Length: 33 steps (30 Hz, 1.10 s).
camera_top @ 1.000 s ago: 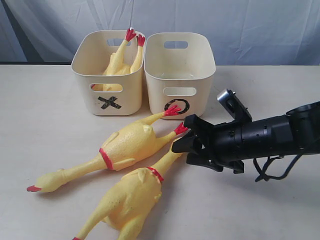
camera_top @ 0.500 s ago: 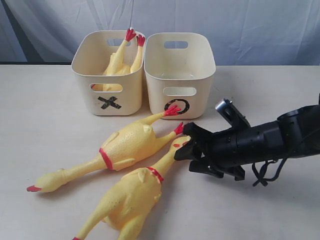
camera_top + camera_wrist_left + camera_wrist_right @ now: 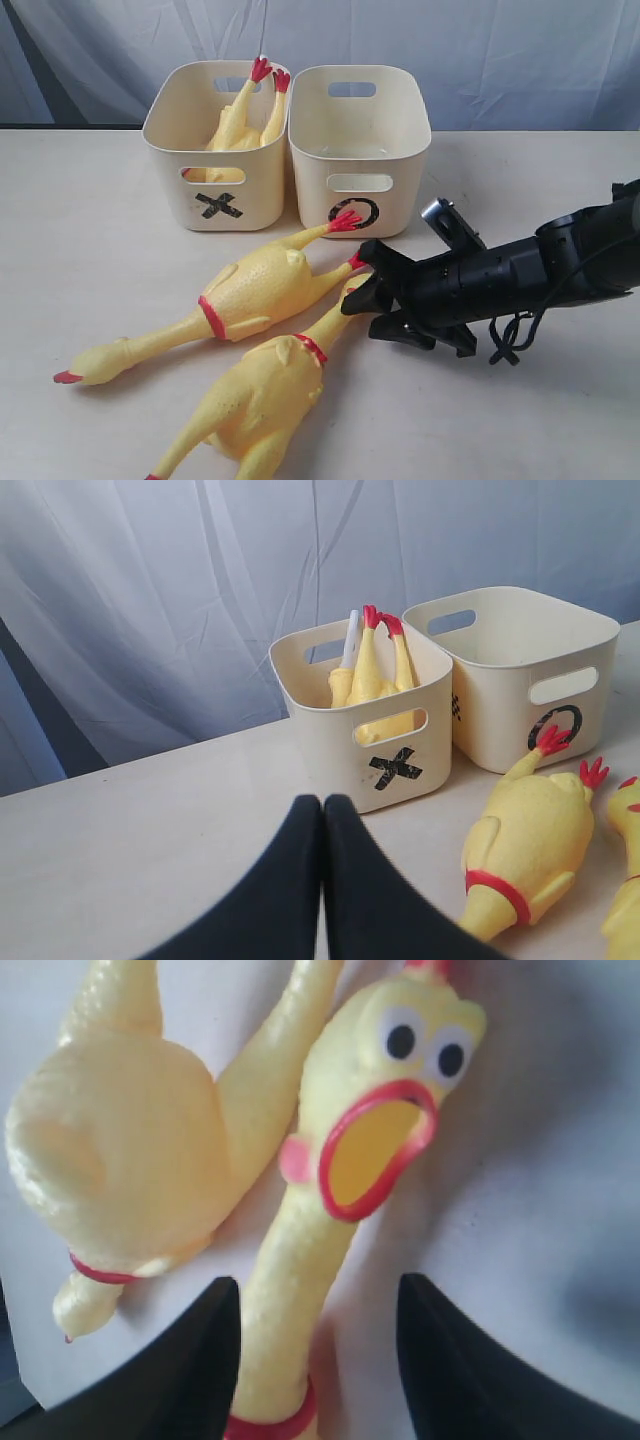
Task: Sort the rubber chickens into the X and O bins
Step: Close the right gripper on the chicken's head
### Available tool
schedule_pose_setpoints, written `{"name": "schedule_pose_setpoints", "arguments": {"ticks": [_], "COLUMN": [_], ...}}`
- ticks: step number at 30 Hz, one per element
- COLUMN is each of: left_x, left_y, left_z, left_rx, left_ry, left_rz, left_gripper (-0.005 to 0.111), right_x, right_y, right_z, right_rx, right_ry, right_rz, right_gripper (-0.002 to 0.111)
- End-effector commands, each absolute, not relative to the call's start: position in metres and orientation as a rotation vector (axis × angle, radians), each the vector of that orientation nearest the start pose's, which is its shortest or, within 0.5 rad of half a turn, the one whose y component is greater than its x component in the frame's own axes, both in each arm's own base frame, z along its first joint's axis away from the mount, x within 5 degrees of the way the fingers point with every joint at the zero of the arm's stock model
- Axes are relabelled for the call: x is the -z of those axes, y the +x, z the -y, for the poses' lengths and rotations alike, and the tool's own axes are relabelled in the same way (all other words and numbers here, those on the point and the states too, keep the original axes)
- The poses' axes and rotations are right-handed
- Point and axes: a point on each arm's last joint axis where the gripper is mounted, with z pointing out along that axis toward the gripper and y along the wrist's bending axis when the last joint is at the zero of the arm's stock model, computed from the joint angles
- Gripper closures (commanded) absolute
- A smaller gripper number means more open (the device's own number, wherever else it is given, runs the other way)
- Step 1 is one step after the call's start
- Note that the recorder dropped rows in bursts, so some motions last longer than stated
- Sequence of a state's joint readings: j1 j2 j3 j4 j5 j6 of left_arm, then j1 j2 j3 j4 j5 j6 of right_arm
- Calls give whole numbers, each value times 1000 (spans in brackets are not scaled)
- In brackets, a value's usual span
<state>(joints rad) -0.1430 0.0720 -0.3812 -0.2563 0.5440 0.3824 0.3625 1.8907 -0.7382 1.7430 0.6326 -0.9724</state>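
Rubber chicken [image 3: 262,395] at the front has its neck between the spread-wide jaws of the right gripper [image 3: 312,1295], not clamped; left gripper [image 3: 322,810] is pinched closed, empty.

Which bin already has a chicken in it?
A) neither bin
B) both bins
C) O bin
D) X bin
D: one rubber chicken sits in the X bin with its red feet sticking up over the rim, while the O bin shows only its bare inside.
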Motion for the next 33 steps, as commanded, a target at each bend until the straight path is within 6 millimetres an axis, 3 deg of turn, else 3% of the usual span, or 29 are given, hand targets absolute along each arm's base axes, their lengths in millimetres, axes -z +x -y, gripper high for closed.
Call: {"name": "schedule_pose_setpoints", "arguments": {"ticks": [1, 15, 33], "left_x": [-287, -287, -287], "left_y": [31, 31, 31], "left_z": [16, 16, 16], "left_rx": [95, 95, 95], "left_ry": [349, 349, 349], "left_rz": [-1656, -1656, -1656], "left_gripper": [106, 106, 106], "right_x": [-107, -93, -86], "right_y": [276, 291, 294], "right_z": [-164, -179, -176], "right_rx": [-1250, -1231, -1134], "right_ry": [319, 339, 394], "right_rz": [-2696, -2723, -2736], "right_gripper": [62, 62, 63]}}
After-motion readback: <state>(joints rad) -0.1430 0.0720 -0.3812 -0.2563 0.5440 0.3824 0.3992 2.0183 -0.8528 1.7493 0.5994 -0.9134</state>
